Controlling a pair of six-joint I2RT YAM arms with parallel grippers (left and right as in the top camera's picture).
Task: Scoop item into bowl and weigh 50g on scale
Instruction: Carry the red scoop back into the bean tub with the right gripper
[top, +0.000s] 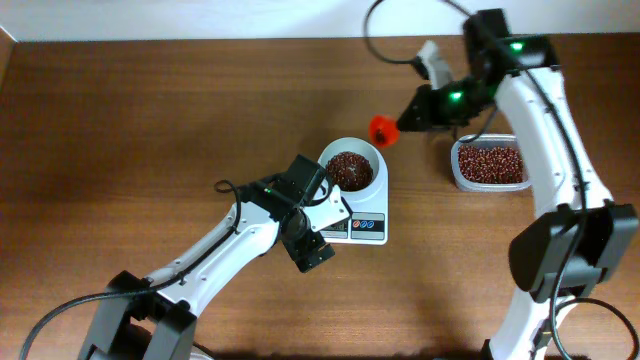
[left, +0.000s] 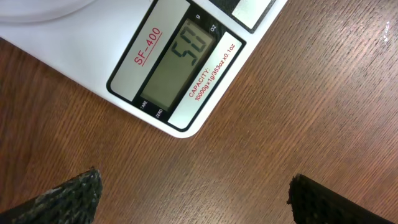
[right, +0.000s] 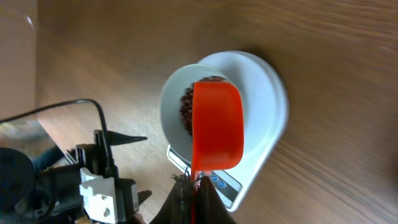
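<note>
A white bowl (top: 350, 170) holding reddish-brown beans (top: 349, 168) stands on the white scale (top: 365, 228). In the left wrist view the scale (left: 93, 50) has its grey display (left: 186, 59) lit with digits. My left gripper (top: 318, 215) hovers open just left of the scale's front; its fingers (left: 68, 196) stand wide apart over bare wood, holding nothing. My right gripper (top: 415, 112) is shut on the handle of a red scoop (top: 382, 130), held by the bowl's far right rim. From the right wrist, the scoop (right: 216, 124) covers part of the bowl (right: 177, 102) and its beans (right: 186, 106).
A clear plastic tub (top: 490, 165) full of the same beans sits to the right of the scale, under the right arm. The left arm (top: 200, 260) stretches in from the lower left. Brown wooden tabletop lies all around.
</note>
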